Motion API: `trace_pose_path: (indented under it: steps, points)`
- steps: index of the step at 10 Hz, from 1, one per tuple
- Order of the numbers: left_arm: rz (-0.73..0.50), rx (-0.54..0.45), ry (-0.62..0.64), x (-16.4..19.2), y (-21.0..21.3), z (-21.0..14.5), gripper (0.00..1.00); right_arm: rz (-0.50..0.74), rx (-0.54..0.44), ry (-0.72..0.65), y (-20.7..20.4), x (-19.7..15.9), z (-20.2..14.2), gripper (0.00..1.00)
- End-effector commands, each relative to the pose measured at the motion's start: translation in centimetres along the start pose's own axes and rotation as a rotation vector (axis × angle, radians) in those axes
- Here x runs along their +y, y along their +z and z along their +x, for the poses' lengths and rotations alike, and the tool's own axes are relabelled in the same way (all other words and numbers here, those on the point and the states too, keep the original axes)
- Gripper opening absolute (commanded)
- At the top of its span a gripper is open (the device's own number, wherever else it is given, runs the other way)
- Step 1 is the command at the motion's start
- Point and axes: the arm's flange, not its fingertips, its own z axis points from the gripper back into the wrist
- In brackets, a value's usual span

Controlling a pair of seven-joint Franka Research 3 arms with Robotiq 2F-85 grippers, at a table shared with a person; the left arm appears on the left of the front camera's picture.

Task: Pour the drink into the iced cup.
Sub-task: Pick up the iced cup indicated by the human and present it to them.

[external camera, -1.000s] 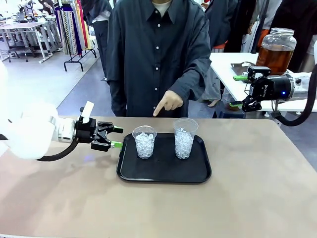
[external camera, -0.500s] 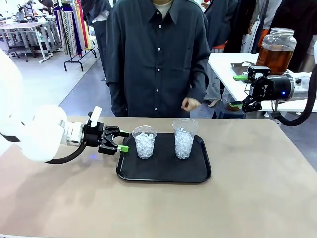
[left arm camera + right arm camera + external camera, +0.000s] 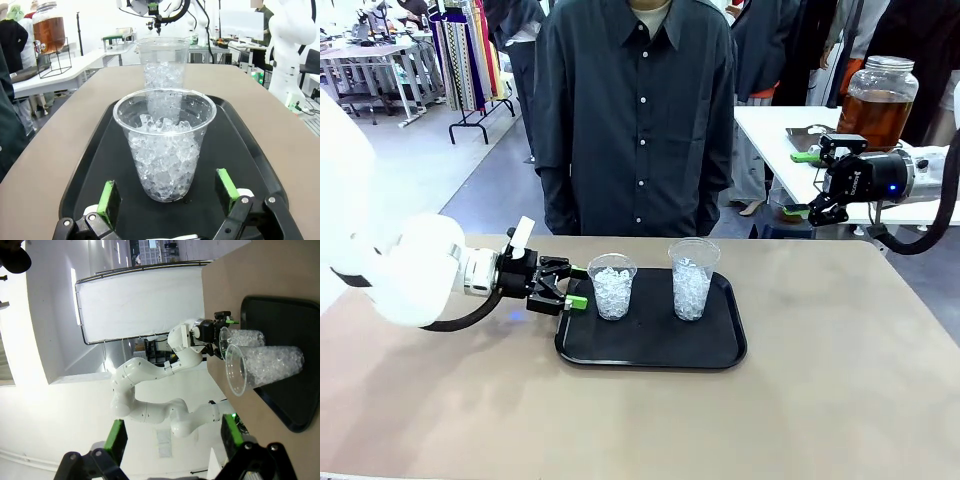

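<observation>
**Left gripper [image 3: 577, 286] open beside the left iced cup [image 3: 612, 286]**

The drink [image 3: 872, 118] is seen in a lidded glass jar [image 3: 878, 100] on a white table [image 3: 770, 125] at the far right, well apart from the cups. The left iced cup and the right iced cup [image 3: 692, 279] are stood upright on a black tray [image 3: 650, 352]. The left cup is faced by the left gripper's spread fingers [image 3: 108, 197], just short of it. The right gripper [image 3: 800, 184] is held in the air near the jar, jaws apart. A person [image 3: 638, 110] is placed at the far side.
</observation>
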Motion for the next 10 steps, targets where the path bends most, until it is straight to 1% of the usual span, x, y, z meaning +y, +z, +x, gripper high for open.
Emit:
trace_pose_path:
  steps: [1, 5, 10]
  points:
    - [0.015, -0.028, -0.02, 0.3, -0.9, -0.2, 1.0, -0.001, -0.003, 0.003, 0.0, 0.2, 0.0, 1.0]
    - [0.005, -0.03, -0.03, 0.9, -2.2, 0.4, 1.0, -0.001, -0.003, 0.003, 0.0, 0.2, 0.0, 1.0]
    - [-0.003, -0.038, -0.014, 1.1, -3.5, 0.7, 1.0, -0.001, -0.003, 0.003, 0.0, 0.2, 0.0, 1.0]
